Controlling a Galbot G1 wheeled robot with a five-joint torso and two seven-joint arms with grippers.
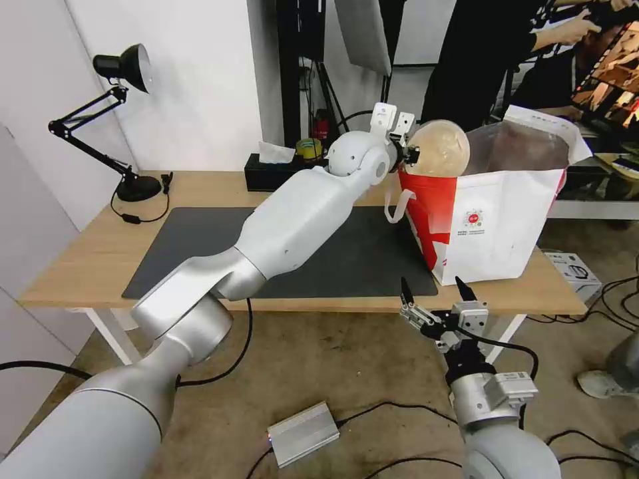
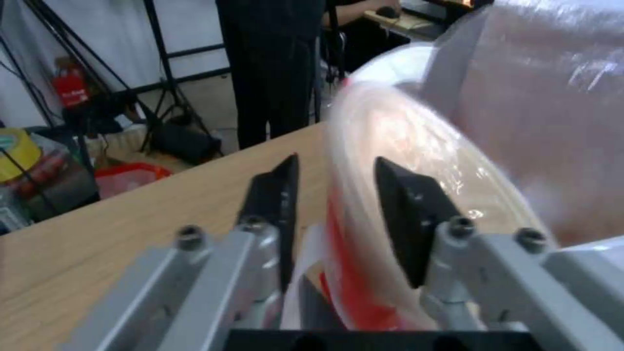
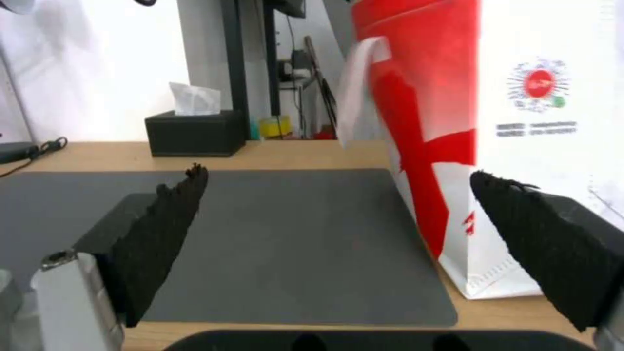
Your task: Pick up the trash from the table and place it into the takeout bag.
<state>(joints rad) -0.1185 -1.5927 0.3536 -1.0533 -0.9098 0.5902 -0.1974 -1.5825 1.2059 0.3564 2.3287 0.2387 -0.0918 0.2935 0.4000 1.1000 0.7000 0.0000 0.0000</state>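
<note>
Left gripper (image 1: 407,154) fingers release the beige bowl (image 1: 437,148) on edge, mouth sideways, over the takeout bag (image 1: 492,219) rim. Right gripper (image 1: 437,291) spread wide at table (image 1: 80,259) front edge.

Takeout bag (image 1: 496,219) on table (image 1: 86,259) right end, beside mat (image 1: 193,246); tissue box (image 1: 269,174) behind mat.

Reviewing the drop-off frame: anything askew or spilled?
No spill visible. The shallow beige bowl is tipped on edge in the opening left end effector at the takeout bag rim. Right end effector open, idle by the table edge.
</note>
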